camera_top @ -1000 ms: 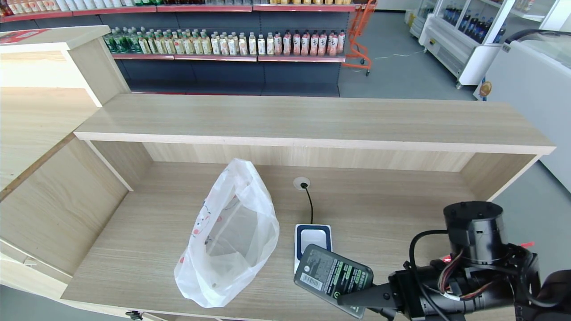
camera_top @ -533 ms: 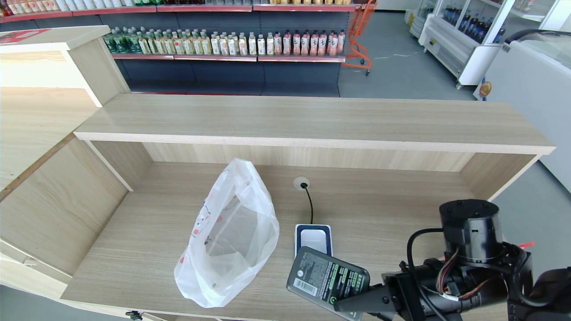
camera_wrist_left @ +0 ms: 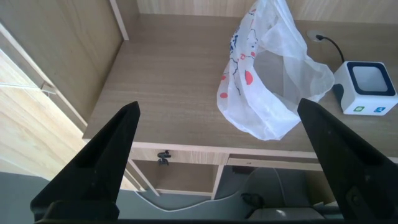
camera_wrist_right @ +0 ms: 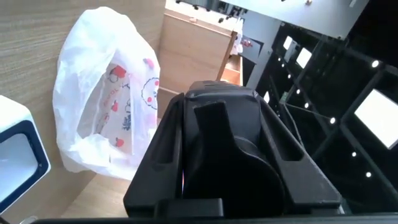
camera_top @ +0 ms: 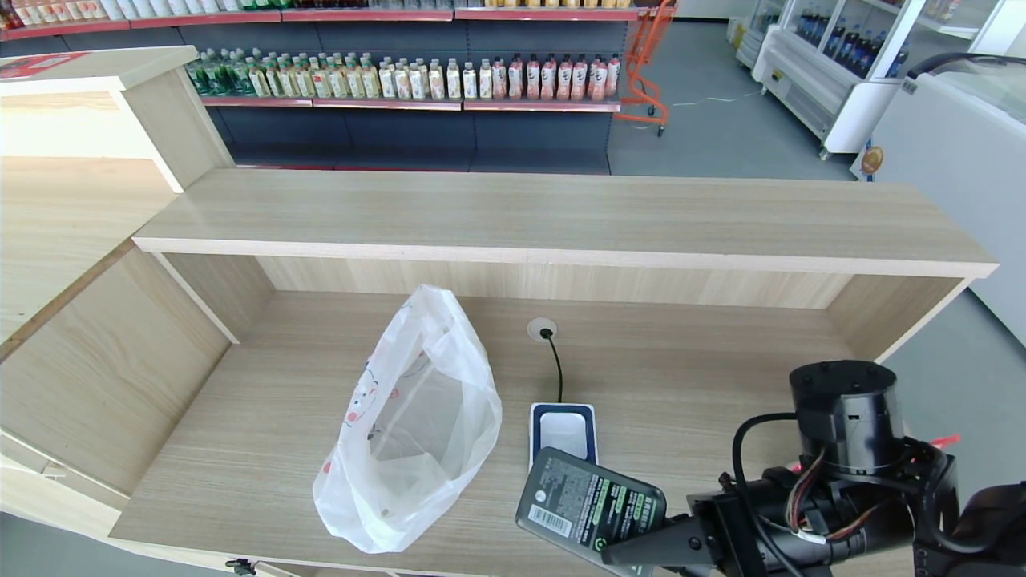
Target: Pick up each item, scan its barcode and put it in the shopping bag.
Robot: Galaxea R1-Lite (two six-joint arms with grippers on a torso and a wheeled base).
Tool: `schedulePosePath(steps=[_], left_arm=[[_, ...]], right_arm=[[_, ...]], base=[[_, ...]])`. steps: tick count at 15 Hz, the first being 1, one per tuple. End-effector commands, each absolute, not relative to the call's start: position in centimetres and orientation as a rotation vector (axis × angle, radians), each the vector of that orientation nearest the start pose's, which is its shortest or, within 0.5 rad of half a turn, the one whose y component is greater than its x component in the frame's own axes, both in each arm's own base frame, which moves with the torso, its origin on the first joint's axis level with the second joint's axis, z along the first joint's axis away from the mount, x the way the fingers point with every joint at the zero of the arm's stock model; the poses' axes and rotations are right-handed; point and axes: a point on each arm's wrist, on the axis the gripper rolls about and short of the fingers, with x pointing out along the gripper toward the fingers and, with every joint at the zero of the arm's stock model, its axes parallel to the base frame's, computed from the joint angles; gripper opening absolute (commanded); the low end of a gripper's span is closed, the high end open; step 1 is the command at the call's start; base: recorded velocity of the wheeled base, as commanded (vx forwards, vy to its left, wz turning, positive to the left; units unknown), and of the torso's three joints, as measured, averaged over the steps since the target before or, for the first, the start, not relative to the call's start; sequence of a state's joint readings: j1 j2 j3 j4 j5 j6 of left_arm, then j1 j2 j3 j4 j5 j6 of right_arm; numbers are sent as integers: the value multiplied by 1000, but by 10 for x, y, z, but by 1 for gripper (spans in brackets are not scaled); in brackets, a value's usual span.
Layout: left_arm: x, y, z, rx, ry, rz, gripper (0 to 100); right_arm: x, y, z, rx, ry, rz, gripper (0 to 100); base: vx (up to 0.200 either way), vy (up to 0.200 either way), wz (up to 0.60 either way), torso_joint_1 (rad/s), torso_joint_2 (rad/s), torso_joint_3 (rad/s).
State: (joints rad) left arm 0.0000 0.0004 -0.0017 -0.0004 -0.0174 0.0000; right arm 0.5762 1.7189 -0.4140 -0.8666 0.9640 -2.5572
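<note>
Gripping a pack [camera_top: 591, 510] over the scanner [camera_top: 563, 425], lower centre, is the right hand [camera_top: 624, 553]; the left hand [camera_wrist_left: 217, 107] is wide open, empty.

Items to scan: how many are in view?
2: a dark packet, held by the right gripper above the near edge of the scanner, and a red item on the counter, mostly hidden behind the right arm. Folds of the shopping bag may hide others.

Right gripper [camera_wrist_right: 217, 94] had its fingers closed tight on the dark pack [camera_wrist_right: 219, 134], right up close; past it the white shopping bag [camera_wrist_right: 109, 93] with red cartoon print sat open on the wooden counter [camera_wrist_right: 25, 50], white scanner [camera_wrist_right: 18, 155] just beside it
</note>
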Motion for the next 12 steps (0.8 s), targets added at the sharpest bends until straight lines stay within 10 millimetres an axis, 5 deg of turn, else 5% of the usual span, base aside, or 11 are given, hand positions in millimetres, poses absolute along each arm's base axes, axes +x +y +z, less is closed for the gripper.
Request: schedulePosePath(steps=[1, 5, 7, 8, 9, 12], left_arm=[[-23, 0, 76, 0, -3, -18, 100], [-23, 0, 76, 0, -3, -18, 100], [-23, 0, 76, 0, -2, -17, 100], [-23, 0, 76, 0, -3, -18, 100], [-23, 0, 76, 0, -3, -17, 100], [-23, 0, 76, 0, -2, -17, 100]], right_arm=[[196, 150, 110, -1802, -1615, 1089, 0], [195, 138, 133, -1719, -1460, 1085, 0], [200, 125, 148, -1617, -1198, 1091, 0], [192, 103, 173, -1530, -960, 978, 0], [170, 79, 182, -1333, -651, 883, 0], [174, 56, 179, -843, -283, 884, 0]], base=[[0, 0, 0, 0, 0, 0], [0, 0, 0, 0, 0, 0], [0, 0, 0, 0, 0, 0], [0, 0, 0, 0, 0, 0], [0, 0, 0, 0, 0, 0], [0, 0, 0, 0, 0, 0]])
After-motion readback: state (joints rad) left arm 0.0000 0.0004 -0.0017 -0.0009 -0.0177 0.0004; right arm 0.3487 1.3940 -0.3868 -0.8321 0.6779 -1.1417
